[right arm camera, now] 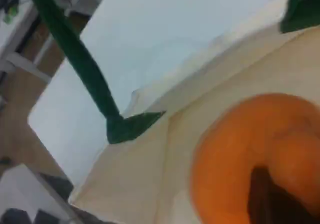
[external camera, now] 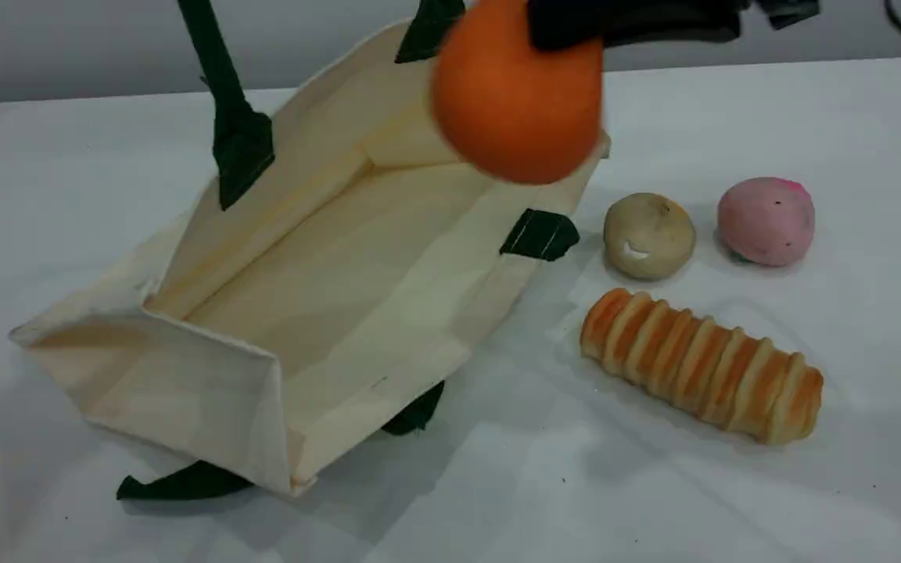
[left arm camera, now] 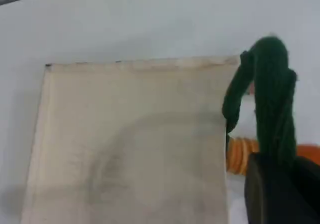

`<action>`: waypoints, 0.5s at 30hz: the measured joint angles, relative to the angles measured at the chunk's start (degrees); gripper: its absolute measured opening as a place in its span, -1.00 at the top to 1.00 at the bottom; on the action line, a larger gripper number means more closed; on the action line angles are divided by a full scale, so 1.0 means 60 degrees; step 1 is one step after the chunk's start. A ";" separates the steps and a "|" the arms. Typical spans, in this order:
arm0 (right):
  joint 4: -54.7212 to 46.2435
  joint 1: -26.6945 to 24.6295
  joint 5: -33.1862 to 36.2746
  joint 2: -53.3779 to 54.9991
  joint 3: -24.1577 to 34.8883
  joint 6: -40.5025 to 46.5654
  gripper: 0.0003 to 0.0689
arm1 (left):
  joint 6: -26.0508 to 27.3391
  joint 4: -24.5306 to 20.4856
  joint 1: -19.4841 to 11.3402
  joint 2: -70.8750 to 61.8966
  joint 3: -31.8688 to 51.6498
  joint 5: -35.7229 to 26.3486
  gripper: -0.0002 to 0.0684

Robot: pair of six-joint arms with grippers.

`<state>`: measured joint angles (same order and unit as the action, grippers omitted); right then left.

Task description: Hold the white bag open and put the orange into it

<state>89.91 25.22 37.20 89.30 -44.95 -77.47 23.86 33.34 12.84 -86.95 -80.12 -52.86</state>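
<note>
Right wrist view: the right gripper (right arm camera: 270,199) is holding the orange (right arm camera: 250,154), with its dark fingertip pressing into the fruit's side. Directly beneath the orange, the open white bag (right arm camera: 210,83) is showing its cream interior. Up and to the left of this gripper, a green handle (right arm camera: 75,58) is rising taut from a green strap patch on the bag's wall.

In the scene view, the right gripper (external camera: 576,27) is reaching in from the top edge and is suspending the orange (external camera: 517,102) over the far end of the bag (external camera: 325,274), clear of the bag's floor. The bag is lying on the white table (external camera: 732,485) with its mouth spread open.

In the left wrist view, the left gripper (left arm camera: 280,184) is closing narrowly on the green handle (left arm camera: 270,98), which is looping up out of its grip. To the left of this gripper, the bag's flat cream panel (left arm camera: 135,144) is hanging below the handle.

Further out, to the right of the bag, a beige ball (external camera: 648,235), a pink ball (external camera: 766,220) and a striped bread loaf (external camera: 702,365) are resting on the table, apart from one another.
</note>
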 joint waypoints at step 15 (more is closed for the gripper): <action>0.1683 0.0390 -0.0694 0.0966 -0.0023 -0.1991 0.90 | -0.0009 -0.0075 0.0492 0.0040 -0.0688 -0.0250 0.80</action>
<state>100.01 27.56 33.04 95.10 -45.09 -89.41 23.81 32.89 15.79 -86.71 -84.25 -54.36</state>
